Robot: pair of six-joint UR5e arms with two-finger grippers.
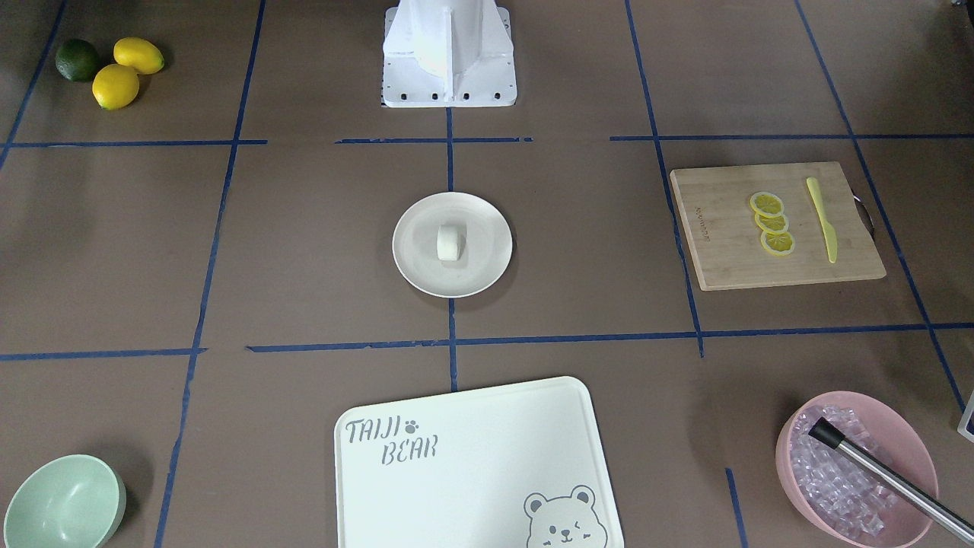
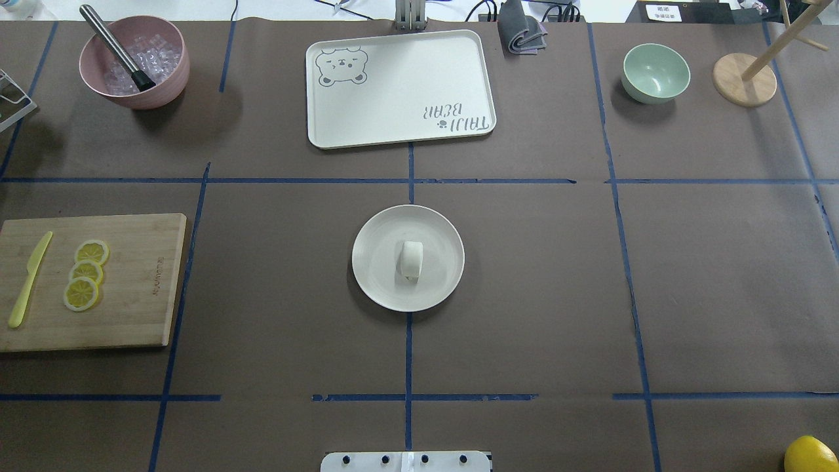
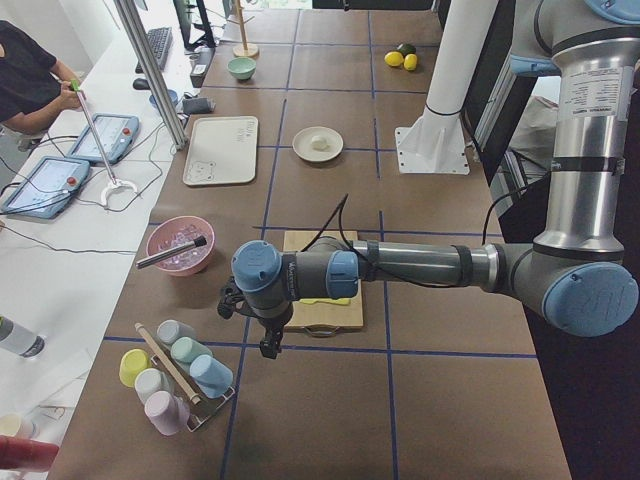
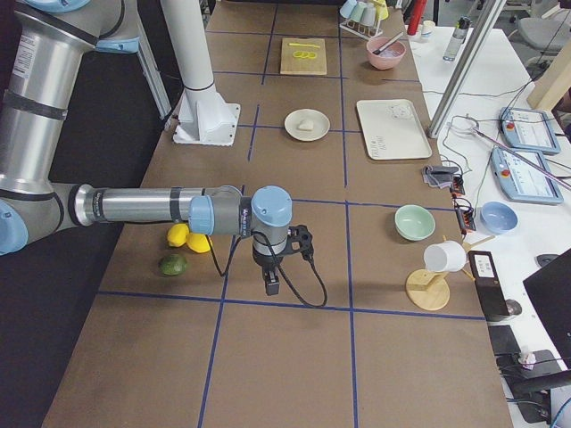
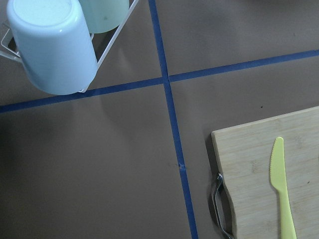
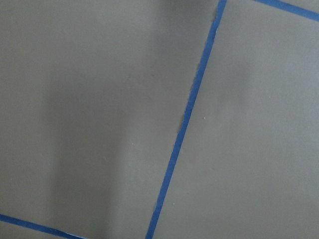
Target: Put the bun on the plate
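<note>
The small white bun point(image 1: 450, 243) lies in the middle of the round cream plate point(image 1: 415, 266) at the table's centre, also seen from overhead as the bun point(image 2: 411, 259) on the plate point(image 2: 373, 275). No gripper is near it. My left gripper point(image 3: 268, 345) hangs over the table's left end near the cutting board, far from the plate point(image 3: 300, 150). My right gripper point(image 4: 272, 285) hangs over bare table at the right end, beside the lemons. Both grippers show only in the side views, and both are wide open.
A bear-printed tray point(image 2: 400, 85) lies beyond the plate. A wooden board point(image 2: 131, 282) carries lemon slices point(image 2: 85, 272) and a yellow knife point(image 2: 27, 278). Around the table stand a pink ice bowl point(image 2: 134, 62), a mint bowl point(image 2: 655, 72), a cup rack point(image 3: 175, 375), and lemons point(image 1: 125, 72). A person point(image 3: 25, 75) sits beside it.
</note>
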